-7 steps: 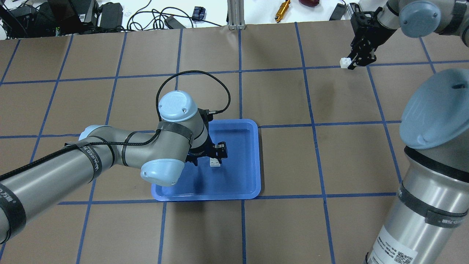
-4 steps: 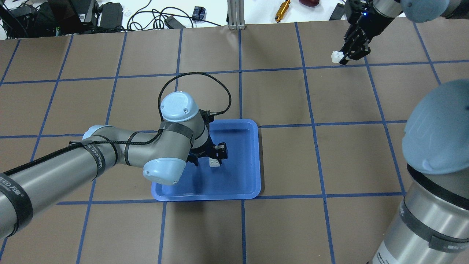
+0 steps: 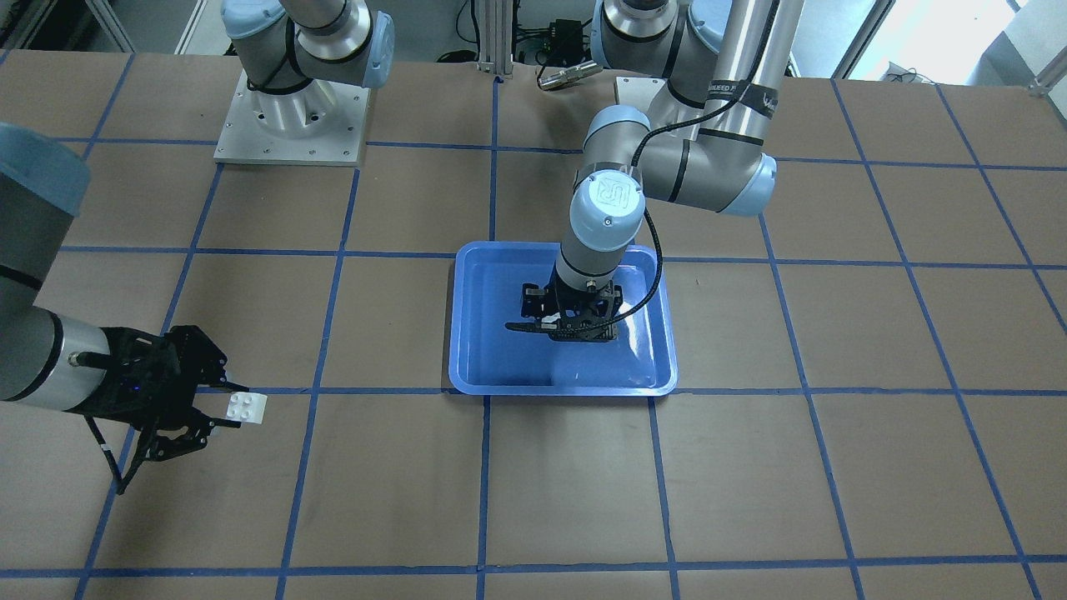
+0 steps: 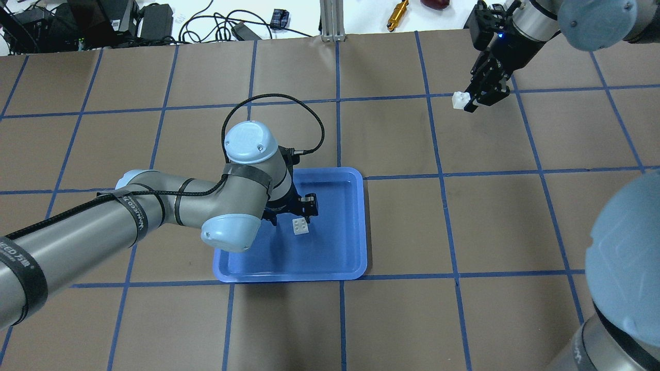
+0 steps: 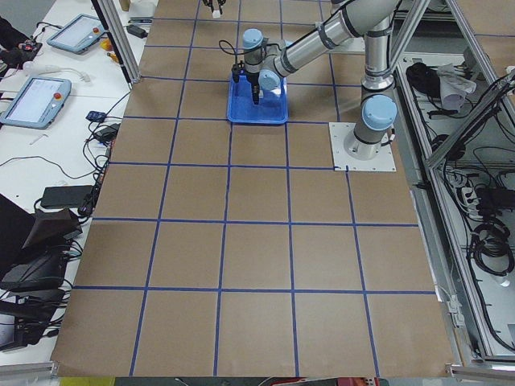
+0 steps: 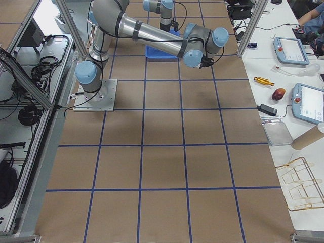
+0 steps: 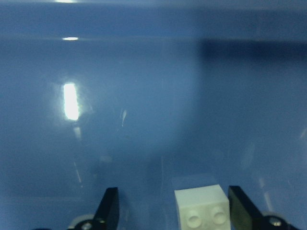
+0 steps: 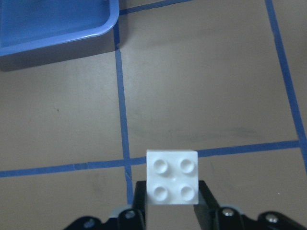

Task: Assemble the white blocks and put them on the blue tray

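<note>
Overhead exterior view: a brown paper-covered table (image 4: 392,144) crossed by blue tape grid lines filled the frame, with a shallow glossy blue plastic rectangular tray (image 4: 335,247) just left of centre.
Left gripper: the left gripper (image 4: 291,215) hung over the middle of the tray, pointing down, its two black fingers (image 7: 109,211) spread wide and gripping nothing.
Loose white block: a tiny white square plastic brick with four round studs, the loose white block (image 4: 300,226), lay studs-up on the tray floor. In the left wrist view, low in the frame, it (image 7: 200,208) sat between the fingers, just beside the one on the right and well apart from the one on the left.
Right gripper: the right gripper (image 4: 466,102) was in the upper right of the overhead frame, above bare table and well apart from the tray.
Held white block: a second brick of the same kind, the held white block (image 4: 458,100), was pinched between the right gripper's fingers. In the right wrist view its four studs (image 8: 172,183) faced the camera at bottom centre, and a tray corner (image 8: 53,19) showed at upper left.
Front-facing view: the held white block (image 3: 247,407) showed at lower left, the tray (image 3: 483,333) at centre.
</note>
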Robot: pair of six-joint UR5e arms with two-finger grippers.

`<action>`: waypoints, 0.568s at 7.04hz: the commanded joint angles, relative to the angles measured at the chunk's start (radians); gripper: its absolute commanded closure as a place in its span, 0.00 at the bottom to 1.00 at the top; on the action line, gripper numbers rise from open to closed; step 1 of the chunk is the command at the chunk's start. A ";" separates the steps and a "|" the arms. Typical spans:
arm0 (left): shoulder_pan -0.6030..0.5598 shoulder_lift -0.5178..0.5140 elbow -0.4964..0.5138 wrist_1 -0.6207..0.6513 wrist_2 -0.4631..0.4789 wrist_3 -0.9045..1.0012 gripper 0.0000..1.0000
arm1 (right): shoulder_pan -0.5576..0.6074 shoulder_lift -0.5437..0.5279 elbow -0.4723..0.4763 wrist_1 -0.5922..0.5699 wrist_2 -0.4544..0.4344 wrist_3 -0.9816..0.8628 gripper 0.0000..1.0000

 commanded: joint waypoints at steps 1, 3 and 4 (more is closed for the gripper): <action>0.013 0.020 0.005 -0.015 -0.011 0.001 0.16 | 0.041 -0.123 0.142 -0.021 0.000 0.049 1.00; 0.062 0.034 0.008 -0.075 -0.072 -0.001 0.16 | 0.070 -0.203 0.314 -0.162 0.000 0.111 1.00; 0.090 0.045 0.003 -0.101 -0.100 -0.001 0.16 | 0.095 -0.234 0.387 -0.240 -0.001 0.168 1.00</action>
